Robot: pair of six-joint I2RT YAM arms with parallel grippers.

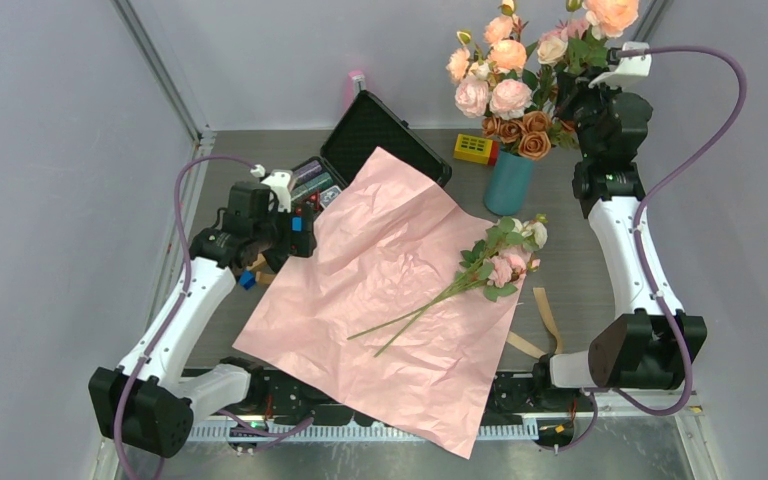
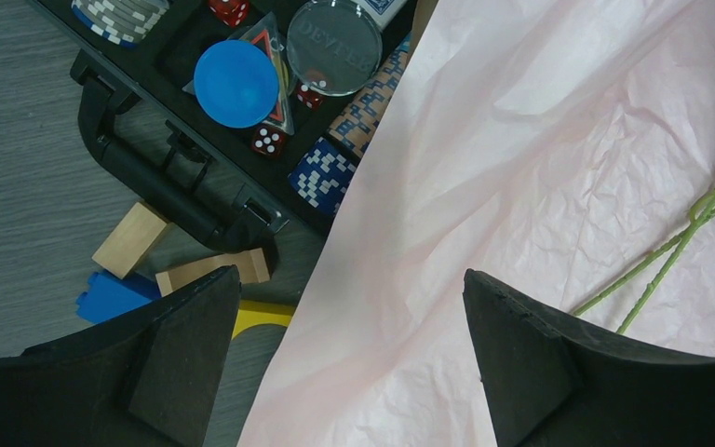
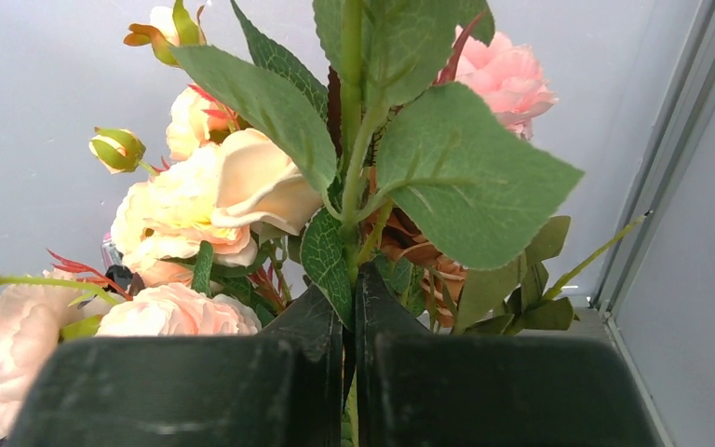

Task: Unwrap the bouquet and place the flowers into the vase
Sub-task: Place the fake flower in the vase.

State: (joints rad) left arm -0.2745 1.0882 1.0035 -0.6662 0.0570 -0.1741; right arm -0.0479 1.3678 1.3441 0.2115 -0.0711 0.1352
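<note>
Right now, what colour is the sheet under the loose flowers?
The sheet is pale pink; clearest in the top external view.

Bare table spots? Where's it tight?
Free: grey tabletop between the pink paper sheet and the right arm, down to the tan ribbon; back-left corner beside the open black case. Crowded: wooden blocks by the left gripper; yellow block beside the teal vase; right gripper shut on its large pink rose bunch.
</note>
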